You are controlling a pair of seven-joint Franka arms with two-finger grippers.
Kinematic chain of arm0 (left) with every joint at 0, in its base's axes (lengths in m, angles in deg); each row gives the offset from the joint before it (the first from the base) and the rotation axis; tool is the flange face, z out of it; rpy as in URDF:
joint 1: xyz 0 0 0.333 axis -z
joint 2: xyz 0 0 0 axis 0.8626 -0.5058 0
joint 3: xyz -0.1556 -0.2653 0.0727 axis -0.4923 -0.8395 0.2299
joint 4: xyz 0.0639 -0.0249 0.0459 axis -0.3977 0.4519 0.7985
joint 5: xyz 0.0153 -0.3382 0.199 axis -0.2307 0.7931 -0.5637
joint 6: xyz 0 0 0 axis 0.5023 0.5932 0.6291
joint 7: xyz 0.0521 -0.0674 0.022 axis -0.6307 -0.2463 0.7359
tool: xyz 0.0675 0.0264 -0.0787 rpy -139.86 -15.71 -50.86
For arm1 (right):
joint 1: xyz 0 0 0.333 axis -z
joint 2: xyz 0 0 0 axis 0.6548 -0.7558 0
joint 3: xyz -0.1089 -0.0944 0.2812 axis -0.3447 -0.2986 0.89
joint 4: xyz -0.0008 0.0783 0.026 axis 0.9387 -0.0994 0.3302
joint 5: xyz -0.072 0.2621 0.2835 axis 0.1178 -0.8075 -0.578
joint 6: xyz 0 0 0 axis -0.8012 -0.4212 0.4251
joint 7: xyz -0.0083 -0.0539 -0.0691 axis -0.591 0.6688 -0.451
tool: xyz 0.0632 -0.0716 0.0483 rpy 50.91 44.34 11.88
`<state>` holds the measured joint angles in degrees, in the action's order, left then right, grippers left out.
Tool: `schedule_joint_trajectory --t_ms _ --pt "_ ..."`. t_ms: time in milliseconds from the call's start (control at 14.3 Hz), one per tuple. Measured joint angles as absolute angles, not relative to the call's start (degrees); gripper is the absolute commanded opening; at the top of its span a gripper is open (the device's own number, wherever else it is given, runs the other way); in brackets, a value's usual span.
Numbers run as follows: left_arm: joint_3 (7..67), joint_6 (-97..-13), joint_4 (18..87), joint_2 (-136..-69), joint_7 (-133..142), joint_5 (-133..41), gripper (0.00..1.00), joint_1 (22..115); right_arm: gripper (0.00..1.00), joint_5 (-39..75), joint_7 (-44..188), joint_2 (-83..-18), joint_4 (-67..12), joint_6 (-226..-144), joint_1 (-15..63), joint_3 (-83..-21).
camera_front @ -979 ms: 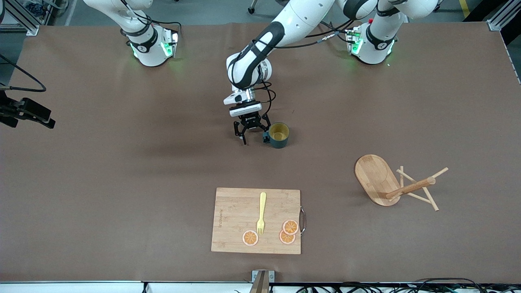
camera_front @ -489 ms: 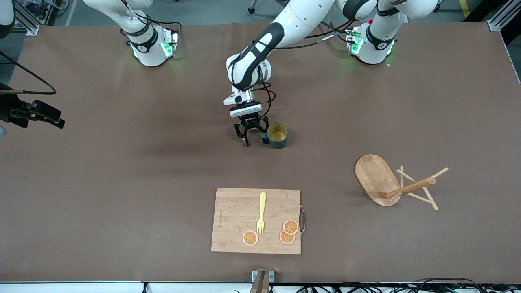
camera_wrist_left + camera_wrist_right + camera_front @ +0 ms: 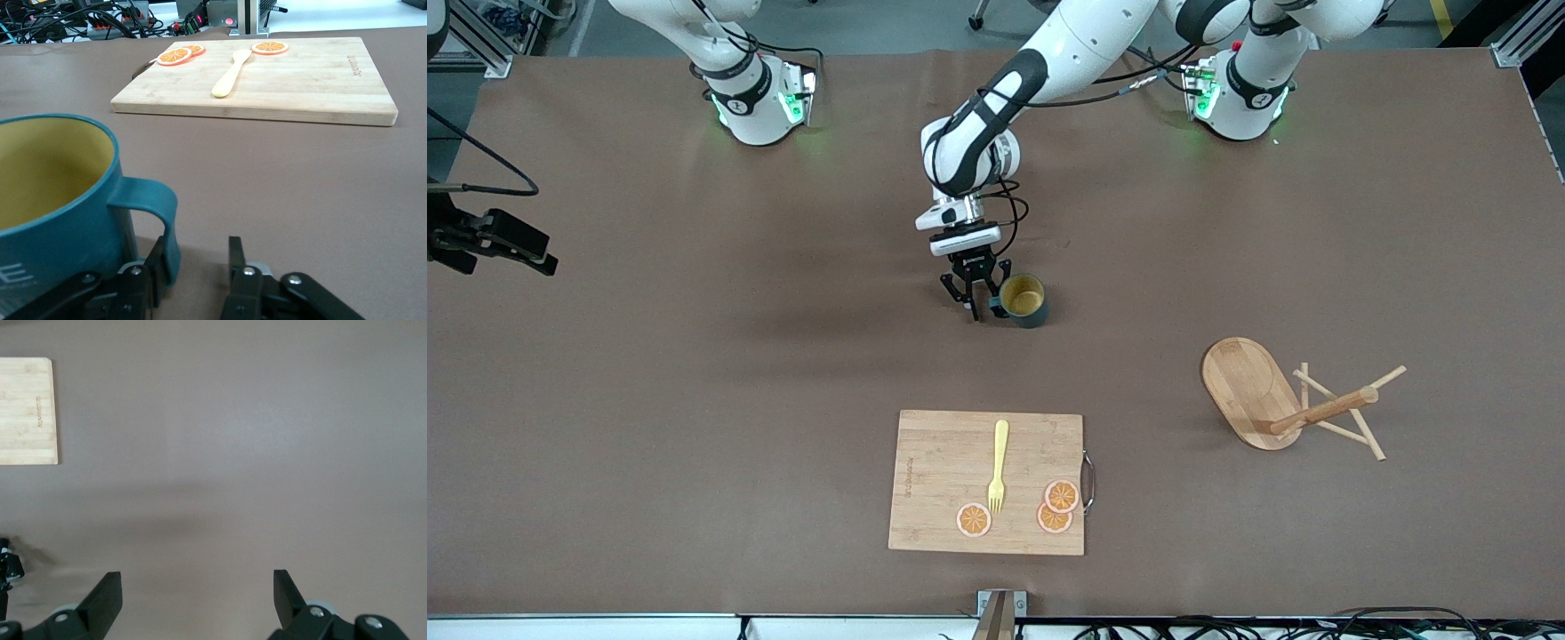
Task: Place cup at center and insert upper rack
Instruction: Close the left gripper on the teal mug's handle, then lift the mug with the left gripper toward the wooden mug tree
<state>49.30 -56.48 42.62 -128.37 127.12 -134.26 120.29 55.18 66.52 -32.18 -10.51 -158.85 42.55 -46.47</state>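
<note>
The dark teal cup [image 3: 1024, 300] with a yellow inside stands upright near the table's middle. My left gripper [image 3: 983, 307] is low at the table beside it, at the handle. In the left wrist view the cup [image 3: 47, 200] fills the near corner, and its handle [image 3: 160, 213] rests against one finger [image 3: 155, 267]. The other finger stands apart with bare table between, so the left gripper [image 3: 200, 257] is open. The wooden mug tree [image 3: 1325, 411] lies tipped on its side toward the left arm's end of the table. My right gripper [image 3: 198, 587] is open and empty, and waits over the right arm's end [image 3: 534, 253].
A bamboo cutting board [image 3: 943, 471] lies nearer to the front camera than the cup. On it are a yellow fork [image 3: 998, 462] and orange slices [image 3: 974, 520]. The board also shows in the left wrist view [image 3: 300, 80] and in the right wrist view [image 3: 27, 410].
My left gripper's fingers have narrowed around the cup's handle. The cup has slid a little toward the right arm's end. The right gripper shifted slightly at the table's edge.
</note>
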Motion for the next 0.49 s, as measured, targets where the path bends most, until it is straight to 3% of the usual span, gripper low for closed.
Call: schedule_joint_trajectory --t_ms 280,489 --pt "49.30 -56.49 42.13 -128.36 130.99 -134.39 0.00 120.30 1.00 55.19 66.52 -32.18 -10.51 -161.47 42.73 -46.77" --pt "49.29 -56.49 42.00 -128.35 132.89 -134.42 0.00 120.34 1.00 55.19 66.52 -32.18 -10.59 -162.00 42.69 -46.75"
